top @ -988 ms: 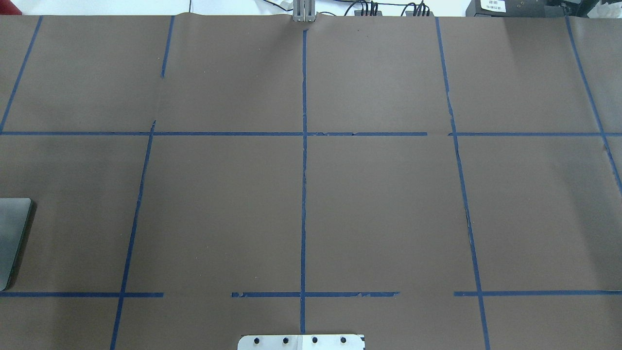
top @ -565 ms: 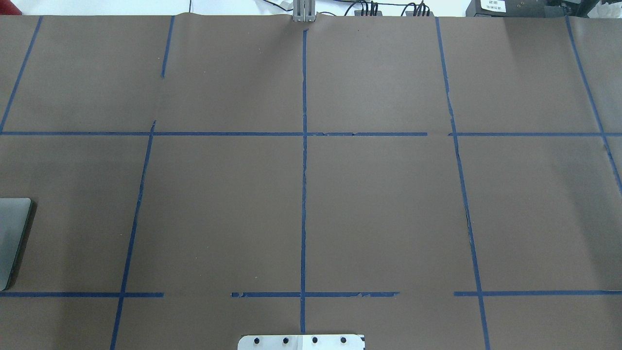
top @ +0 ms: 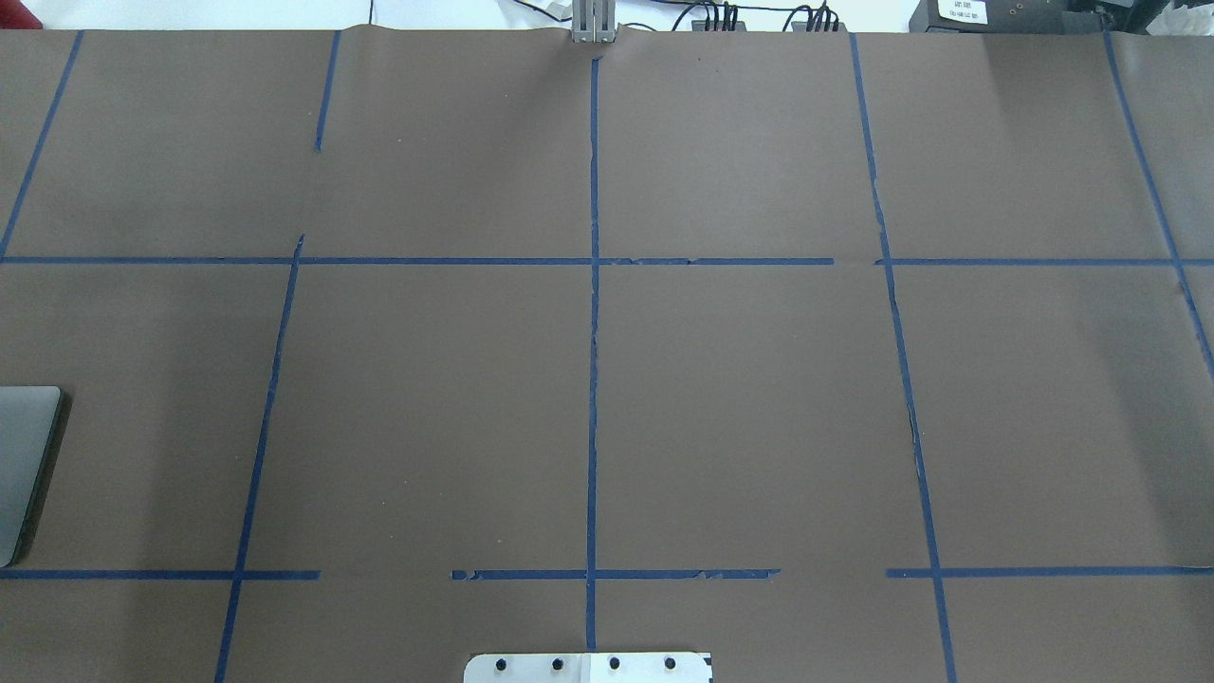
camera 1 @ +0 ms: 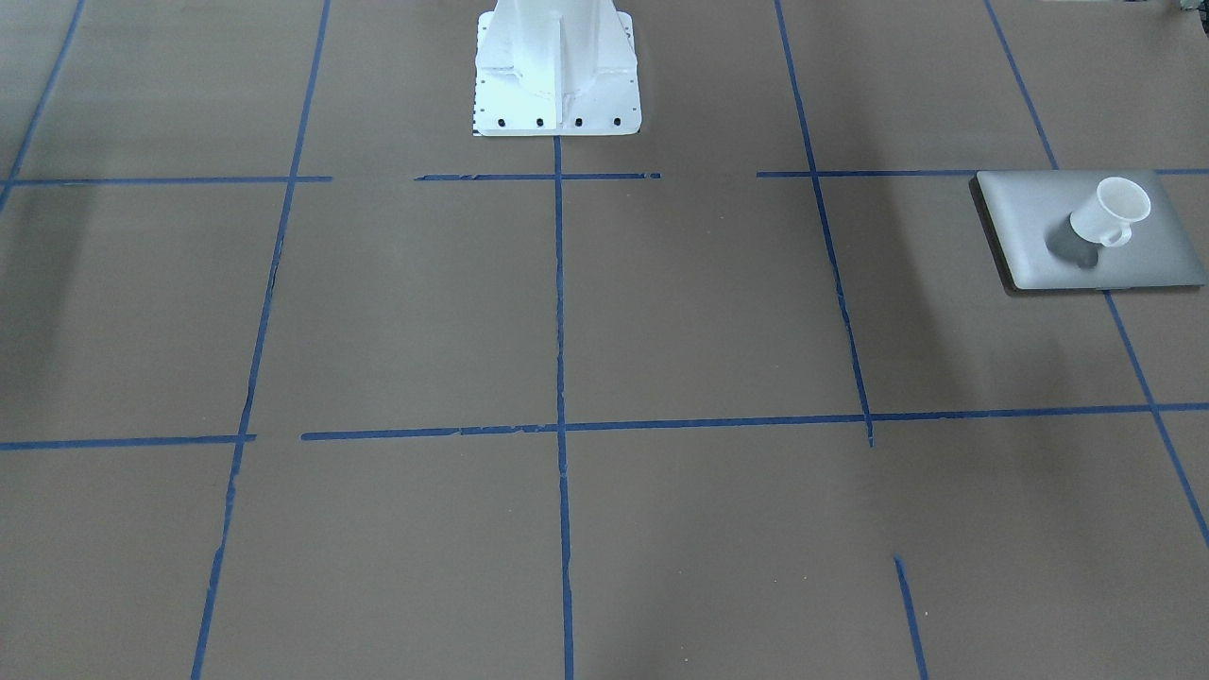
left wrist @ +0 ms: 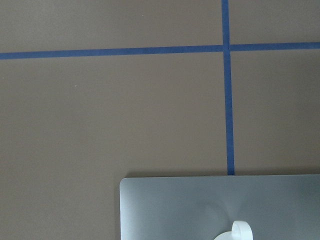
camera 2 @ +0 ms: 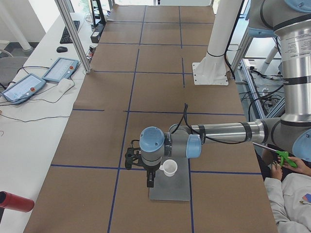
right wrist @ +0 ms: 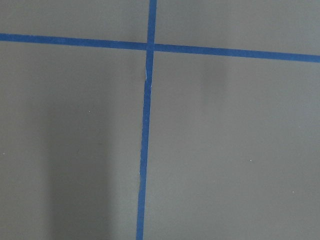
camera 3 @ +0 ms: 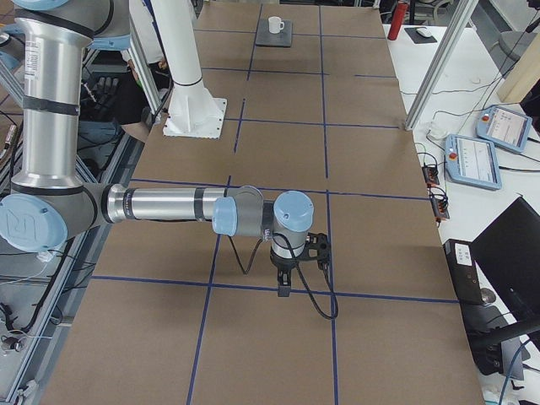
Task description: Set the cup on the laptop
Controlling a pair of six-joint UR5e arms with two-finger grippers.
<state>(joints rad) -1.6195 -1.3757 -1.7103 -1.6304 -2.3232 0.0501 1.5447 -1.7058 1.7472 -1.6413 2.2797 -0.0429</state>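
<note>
Fingers (camera 2: pixel 150 180) of my left gripper (camera 2: pixel 150 184): can't tell if apart or together, right gripper (camera 3: pixel 283 288) likewise; cup (camera 1: pixel 1110 215) sits upright on the laptop (camera 1: pixel 1030 241), and a sideways retreat would clear it.

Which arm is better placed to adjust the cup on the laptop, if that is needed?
Left. The left arm reaches over the laptop, with its wrist high above the cup, which stands upright on it. The right arm hangs over the opposite end of the table, far from both.
</note>
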